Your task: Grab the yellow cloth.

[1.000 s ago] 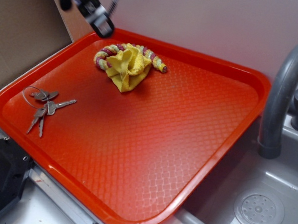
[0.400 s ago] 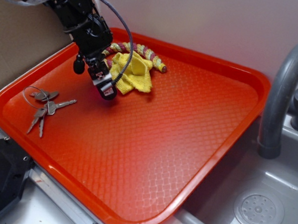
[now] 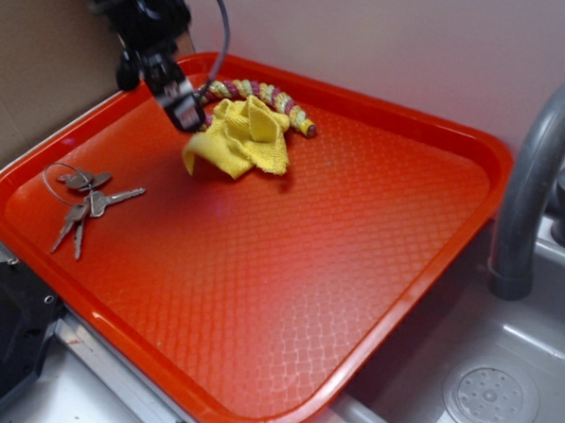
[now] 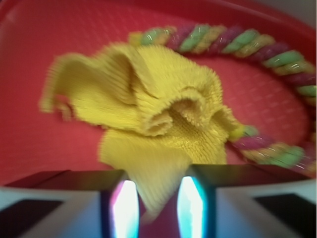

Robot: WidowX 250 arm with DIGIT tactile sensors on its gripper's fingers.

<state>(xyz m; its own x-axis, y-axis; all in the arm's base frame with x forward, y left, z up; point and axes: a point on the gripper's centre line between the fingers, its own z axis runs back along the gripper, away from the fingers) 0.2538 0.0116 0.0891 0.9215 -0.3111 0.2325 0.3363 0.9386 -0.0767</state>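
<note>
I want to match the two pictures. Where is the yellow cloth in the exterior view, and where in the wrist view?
Exterior view: the yellow cloth lies near the far left corner of the red tray, just below the tool.
Wrist view: the yellow cloth fills the middle, with one corner hanging between the tool's fingers.
Shared landmark: the braided rope curving behind the cloth, seen at the upper right in the wrist view.
</note>
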